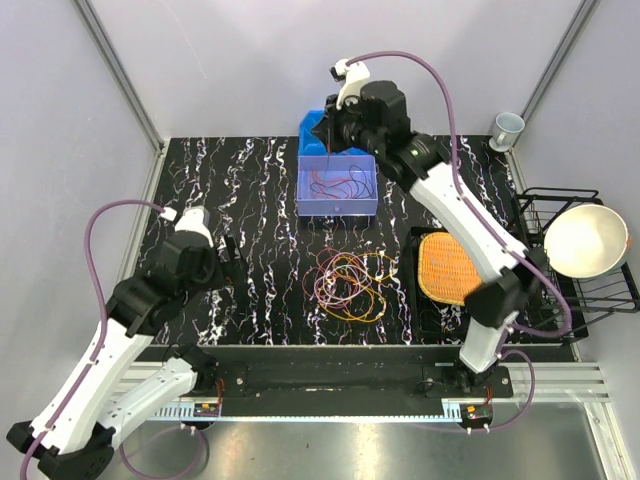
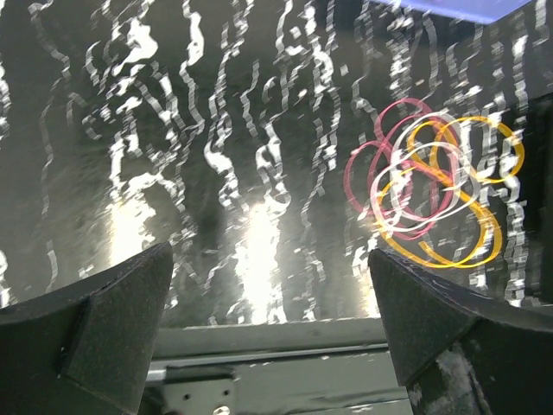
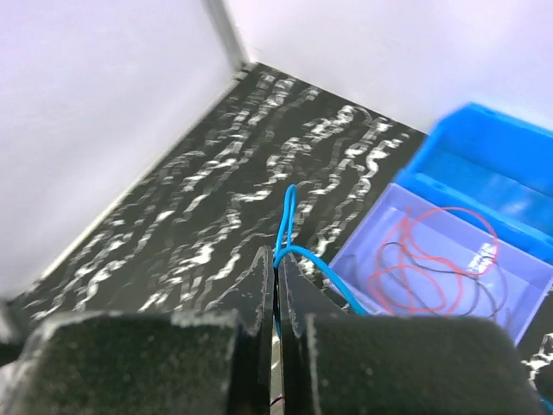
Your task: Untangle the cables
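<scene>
- Item: right gripper point(image 3: 276, 259), upper centre of the top view. Its jaws are pressed together, pinching a blue cable point(image 3: 289, 216). The cable loops up above the fingertips and trails off to the lower right.
- Item: left gripper point(image 2: 272, 294), left of centre in the top view, well above the table point(image 1: 250, 180). Its jaws are spread wide and hold nothing.
- Item: cable heap point(image 1: 350, 285), centre of the top view. It is made of loose pink, orange, yellow and white coils lying overlapped on the table, and in the left wrist view it sits at right of frame.
- Item: clear bin point(image 1: 337, 208), just below the right gripper in the top view, with red and dark cables point(image 3: 432, 259) lying inside it.
- Item: blue bin point(image 3: 484, 147), touching the clear bin on its far side.
- Step in hand, as I judge it: deliver the blue cable into the clear bin.
- Handling note: I would centre the pinch over the bin opening and lower it until the trailing end rests inside, then part the jaws. Released high, the springy wire may drape over the rim.
- Handling note: I would keep the left arm out of the heap until the right is free.
- Markings: I can read no brand, label or writing in any view.
</scene>
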Action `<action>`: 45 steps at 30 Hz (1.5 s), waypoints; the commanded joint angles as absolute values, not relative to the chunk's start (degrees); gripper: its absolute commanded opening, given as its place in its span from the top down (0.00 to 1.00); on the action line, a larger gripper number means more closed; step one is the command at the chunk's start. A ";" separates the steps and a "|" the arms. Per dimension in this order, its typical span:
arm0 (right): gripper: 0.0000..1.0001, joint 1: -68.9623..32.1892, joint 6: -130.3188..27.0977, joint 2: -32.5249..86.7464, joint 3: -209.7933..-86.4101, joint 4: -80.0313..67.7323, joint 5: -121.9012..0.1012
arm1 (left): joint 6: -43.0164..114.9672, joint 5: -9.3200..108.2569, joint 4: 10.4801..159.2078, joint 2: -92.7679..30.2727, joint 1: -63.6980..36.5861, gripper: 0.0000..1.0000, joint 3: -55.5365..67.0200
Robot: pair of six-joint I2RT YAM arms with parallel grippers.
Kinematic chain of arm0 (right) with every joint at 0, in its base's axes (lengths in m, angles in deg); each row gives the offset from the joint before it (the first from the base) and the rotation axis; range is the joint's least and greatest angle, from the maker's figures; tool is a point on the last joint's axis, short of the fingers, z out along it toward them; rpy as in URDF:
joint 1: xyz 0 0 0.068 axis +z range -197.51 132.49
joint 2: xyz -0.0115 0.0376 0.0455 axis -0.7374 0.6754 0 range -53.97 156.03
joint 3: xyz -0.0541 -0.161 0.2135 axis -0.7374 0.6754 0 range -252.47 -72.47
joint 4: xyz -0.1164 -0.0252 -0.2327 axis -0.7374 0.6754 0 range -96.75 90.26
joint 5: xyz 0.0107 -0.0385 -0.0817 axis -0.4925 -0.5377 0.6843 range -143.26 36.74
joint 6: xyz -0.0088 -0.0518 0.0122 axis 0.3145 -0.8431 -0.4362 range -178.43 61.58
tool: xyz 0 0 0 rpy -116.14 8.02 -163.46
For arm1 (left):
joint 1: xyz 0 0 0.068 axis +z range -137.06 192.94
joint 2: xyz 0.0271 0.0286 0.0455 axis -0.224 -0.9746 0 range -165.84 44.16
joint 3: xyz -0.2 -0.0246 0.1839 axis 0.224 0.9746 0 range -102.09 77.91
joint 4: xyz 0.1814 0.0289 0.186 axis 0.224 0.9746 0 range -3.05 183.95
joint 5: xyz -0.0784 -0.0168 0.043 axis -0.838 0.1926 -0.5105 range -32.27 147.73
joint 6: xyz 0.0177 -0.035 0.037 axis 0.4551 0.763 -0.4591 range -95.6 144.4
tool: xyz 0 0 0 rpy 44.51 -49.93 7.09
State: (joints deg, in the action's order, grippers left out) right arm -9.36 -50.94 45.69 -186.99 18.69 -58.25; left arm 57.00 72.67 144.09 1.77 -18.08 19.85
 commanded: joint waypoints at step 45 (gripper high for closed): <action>0.32 -26.16 -36.55 102.04 -227.07 -20.21 -51.94 | 53.14 74.43 133.62 14.89 -17.99 0.01 30.28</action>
